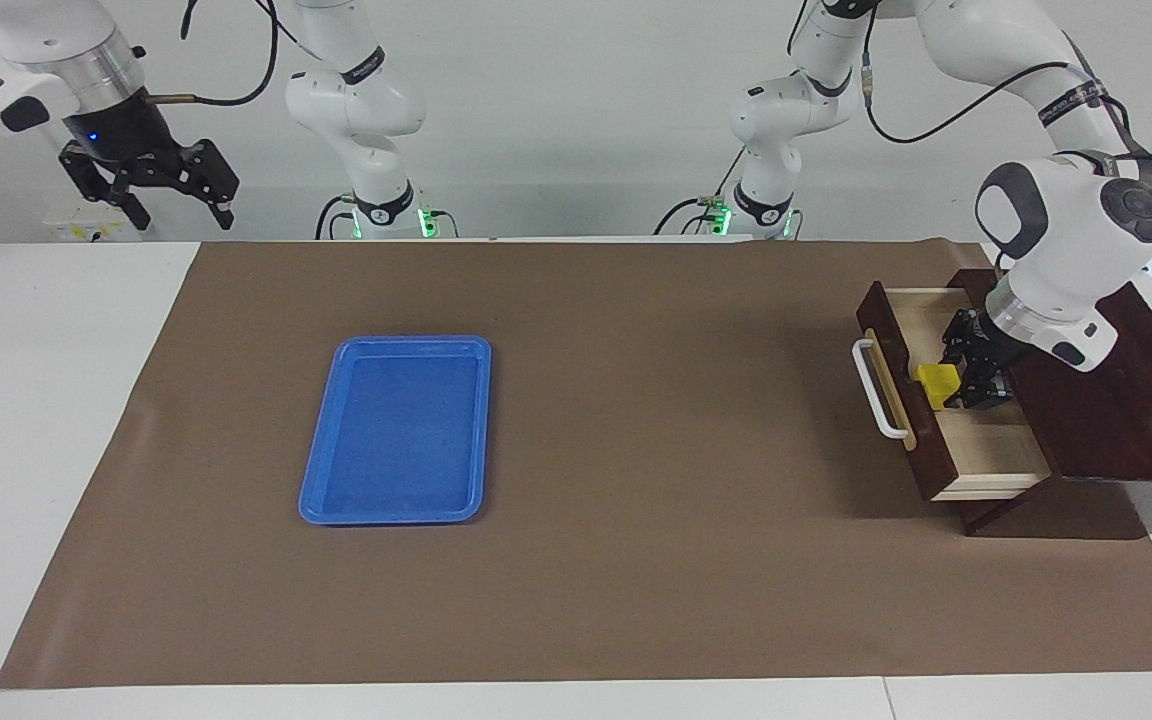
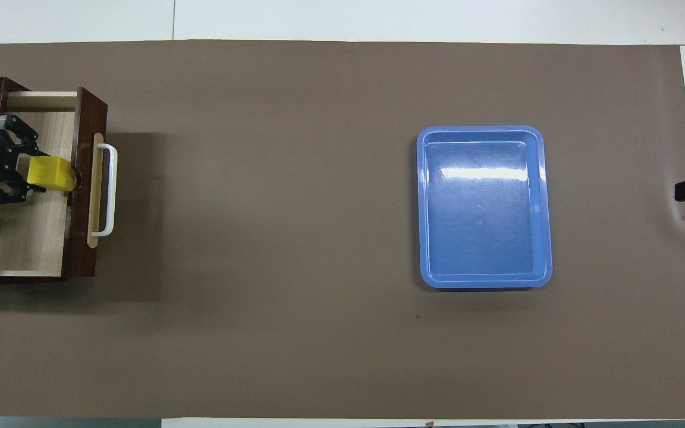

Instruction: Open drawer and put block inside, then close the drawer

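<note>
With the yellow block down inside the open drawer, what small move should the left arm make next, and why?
Probably open the left pincer to release the block. The pincer is shut on it, low within the pulled-out drawer, so letting go should leave it inside. The right pincer waits, open, raised at its own end.
</note>
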`<state>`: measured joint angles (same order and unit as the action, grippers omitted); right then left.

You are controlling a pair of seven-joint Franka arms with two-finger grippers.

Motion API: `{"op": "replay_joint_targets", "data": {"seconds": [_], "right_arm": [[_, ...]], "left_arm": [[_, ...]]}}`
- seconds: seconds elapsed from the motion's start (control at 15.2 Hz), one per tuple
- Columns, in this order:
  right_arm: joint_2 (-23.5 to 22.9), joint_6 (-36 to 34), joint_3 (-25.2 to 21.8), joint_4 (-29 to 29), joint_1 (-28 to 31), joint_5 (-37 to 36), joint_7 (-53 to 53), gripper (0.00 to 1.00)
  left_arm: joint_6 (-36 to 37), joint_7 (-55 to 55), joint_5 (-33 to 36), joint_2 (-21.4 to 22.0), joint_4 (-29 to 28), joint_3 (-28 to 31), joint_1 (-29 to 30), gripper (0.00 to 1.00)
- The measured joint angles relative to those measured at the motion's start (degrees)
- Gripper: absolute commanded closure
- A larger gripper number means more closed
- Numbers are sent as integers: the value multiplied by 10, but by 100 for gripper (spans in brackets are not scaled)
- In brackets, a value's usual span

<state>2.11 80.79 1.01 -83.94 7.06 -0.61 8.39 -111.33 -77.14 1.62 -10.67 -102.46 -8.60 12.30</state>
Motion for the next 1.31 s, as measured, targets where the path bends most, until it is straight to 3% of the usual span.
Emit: {"op": "replay_joint_targets", "data": {"seconds": [0.07,0.13,0.2,0.26,0.59,0.92,1.12,1.31], "right_arm": [[-1,0,0,0,0,0,7,0],[-2,-1,1,-2,0,0,8,0],[-4,-1,2,-4,0,0,8,0],[-6,-1,3,-8,0,0,8,0],[-13,9,3,-31,-1,0,9,0],[-15,9,3,-44,-1,0,7,0],[-17,15,3,-52,-1,0,7,0],[-19,16,3,-52,-1,-1,7,0]], "left_arm": [[-1,0,0,0,-1,0,0,100],[-2,0,0,1,-2,0,0,89],[-3,0,0,1,-4,0,1,27],[-5,0,0,2,-6,0,1,0],[-6,2,-1,10,3,-8,-1,0],[43,0,-5,18,72,-14,-53,0],[62,-48,-2,23,58,-14,-99,0],[53,-71,6,40,7,-14,-113,0]]}}
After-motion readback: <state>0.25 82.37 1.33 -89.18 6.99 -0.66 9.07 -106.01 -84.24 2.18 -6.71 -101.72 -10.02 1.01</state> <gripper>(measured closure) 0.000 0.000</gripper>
